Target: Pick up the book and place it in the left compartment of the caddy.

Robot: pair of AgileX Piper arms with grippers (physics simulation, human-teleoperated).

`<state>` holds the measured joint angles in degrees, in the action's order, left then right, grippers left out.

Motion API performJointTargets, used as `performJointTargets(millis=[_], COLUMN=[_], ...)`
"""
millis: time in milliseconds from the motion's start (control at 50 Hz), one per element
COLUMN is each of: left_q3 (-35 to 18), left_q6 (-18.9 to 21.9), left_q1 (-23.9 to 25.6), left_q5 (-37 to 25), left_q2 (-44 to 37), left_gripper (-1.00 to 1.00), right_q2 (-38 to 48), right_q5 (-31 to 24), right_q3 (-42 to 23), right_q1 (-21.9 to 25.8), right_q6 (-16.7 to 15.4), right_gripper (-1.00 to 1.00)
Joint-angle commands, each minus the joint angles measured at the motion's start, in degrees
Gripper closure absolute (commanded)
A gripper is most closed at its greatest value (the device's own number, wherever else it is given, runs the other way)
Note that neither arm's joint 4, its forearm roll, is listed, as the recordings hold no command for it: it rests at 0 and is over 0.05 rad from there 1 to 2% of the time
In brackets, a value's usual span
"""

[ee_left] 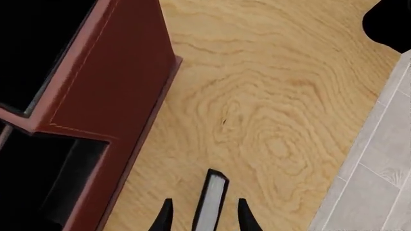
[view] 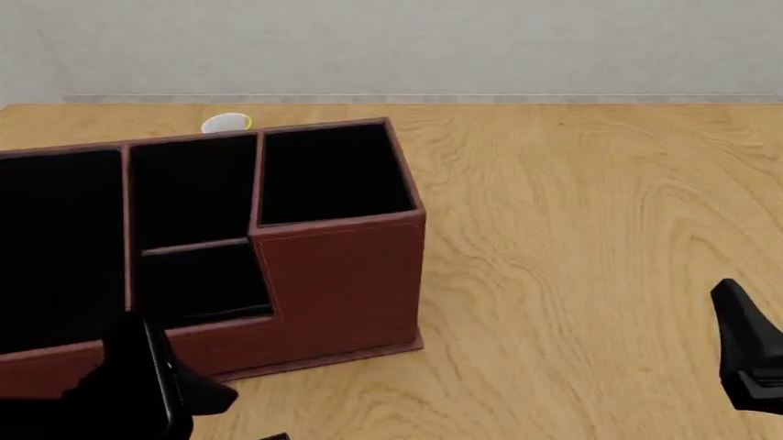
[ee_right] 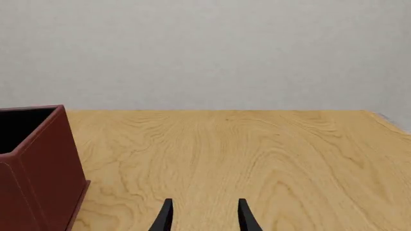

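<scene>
I see the book edge-on between my left gripper's fingers, not yet grasped, standing on the table just in front of the caddy. My right gripper hangs spread apart, holding nothing, well to the right.

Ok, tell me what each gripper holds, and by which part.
Left gripper holds nothing yet; it is open around the book, page edges showing between the fingers. Right gripper holds nothing.

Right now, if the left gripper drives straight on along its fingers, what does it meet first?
Probably bare wooden tabletop: the left gripper, open around the thin black book, points at it, beside the reddish-brown leather-look caddy. Depth is unclear.
</scene>
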<state>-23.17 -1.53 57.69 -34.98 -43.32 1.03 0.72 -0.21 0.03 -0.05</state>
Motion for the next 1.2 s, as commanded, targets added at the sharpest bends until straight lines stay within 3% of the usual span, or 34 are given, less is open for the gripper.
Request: performJointTargets(millis=[20,1060,1080,1200], left_q3=[1.8,6.2,6.1,5.8], left_q6=[-1.5,-4.3,-4.2,-3.4], left_q1=[0.7,2.2,2.3,1.7], left_q5=[2.6,13.9,13.7,12.8], left_q2=[-1.9,-11.9,-11.8,-11.6], left_gripper=[-1.0,-1.0,1.0,1.0], right_q2=[-0.2,-0.2,-0.2,-0.3], right_q5=[-0.2,-0.2,-0.2,-0.2], right_q3=[0.0,0.0,0.0,0.0], right_q1=[0.0,0.0,0.0,0.0], right_q6=[0.0,0.0,0.0,0.0], right_gripper=[-1.0,-1.0,-1.0,-1.0])
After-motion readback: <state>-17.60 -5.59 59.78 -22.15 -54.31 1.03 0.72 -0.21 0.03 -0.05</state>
